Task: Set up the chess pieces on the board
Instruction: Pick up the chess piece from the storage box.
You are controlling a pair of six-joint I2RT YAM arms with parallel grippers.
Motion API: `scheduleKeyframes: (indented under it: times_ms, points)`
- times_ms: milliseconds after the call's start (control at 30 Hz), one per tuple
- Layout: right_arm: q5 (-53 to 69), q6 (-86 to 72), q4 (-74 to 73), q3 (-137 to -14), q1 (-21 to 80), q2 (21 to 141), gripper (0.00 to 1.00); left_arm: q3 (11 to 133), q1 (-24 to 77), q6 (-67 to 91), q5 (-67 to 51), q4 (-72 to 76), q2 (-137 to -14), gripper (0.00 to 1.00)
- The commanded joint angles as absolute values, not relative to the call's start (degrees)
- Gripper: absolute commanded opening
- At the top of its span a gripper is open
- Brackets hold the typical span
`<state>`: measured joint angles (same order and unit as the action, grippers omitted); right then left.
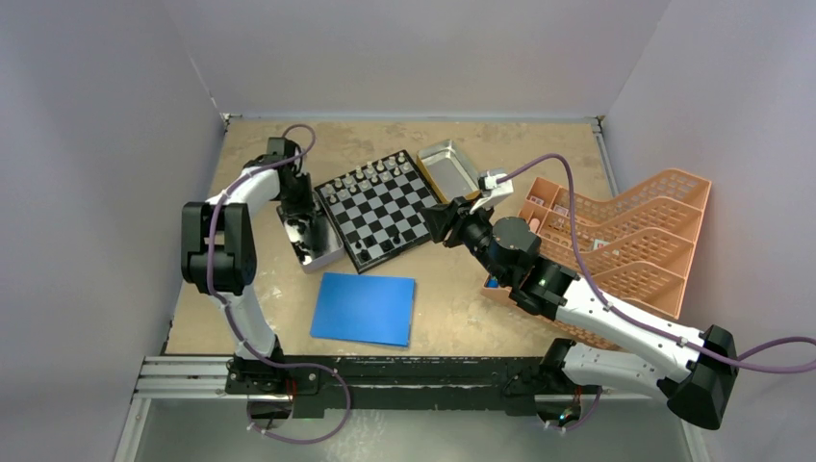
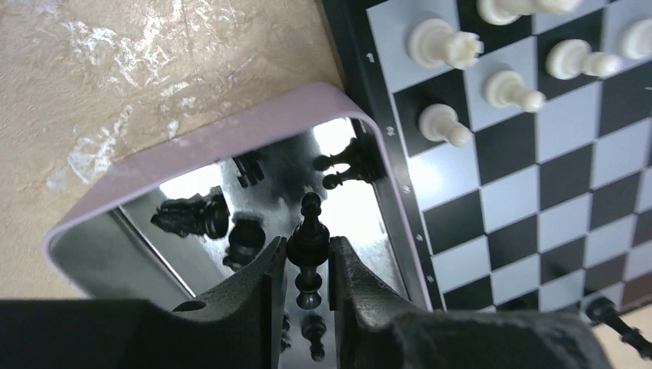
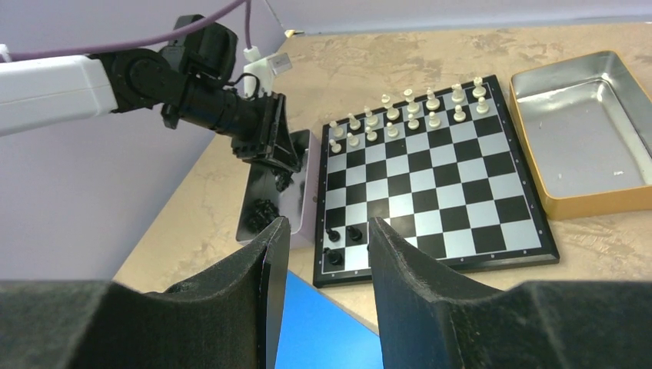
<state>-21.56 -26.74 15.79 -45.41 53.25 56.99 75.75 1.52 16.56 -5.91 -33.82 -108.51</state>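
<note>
Pieces of the white set (image 3: 407, 111) are standing in rows along the board's (image 1: 377, 210) far edge, while only a few black ones (image 3: 342, 234) are standing at its near corner. Beside the board, the left gripper (image 2: 307, 269) is pinching a black piece (image 2: 308, 238) over the tray (image 2: 192, 146). The right gripper (image 3: 327, 227) is hanging part open and empty.

light: bright, even | glare: metal tray (image 2: 192, 146) interior (mirror-like) | blur: near right fingers (image 3: 231, 307) soft

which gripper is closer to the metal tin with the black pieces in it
Left. The left gripper is over the tin, clamping a black piece; the right gripper hangs open across the board from it.
</note>
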Motion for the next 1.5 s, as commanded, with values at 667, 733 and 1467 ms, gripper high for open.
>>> scheduleKeyframes:
  times_ms: [667,733,1467]
  points:
    - [-0.38,22.35,58.33,-34.86,54.43,63.71,0.50,65.35,0.96,27.48,-43.06,-31.50,-78.37,0.16]
    - [2.04,27.33,63.84,-33.29,55.34,66.09,0.51,64.32,0.92,28.70,-45.89,-30.81,-77.39,0.16]
    - [0.17,67.11,75.81,-40.46,64.81,93.38,0.48,55.86,0.90,37.28,-63.44,-25.16,-75.15,0.15]
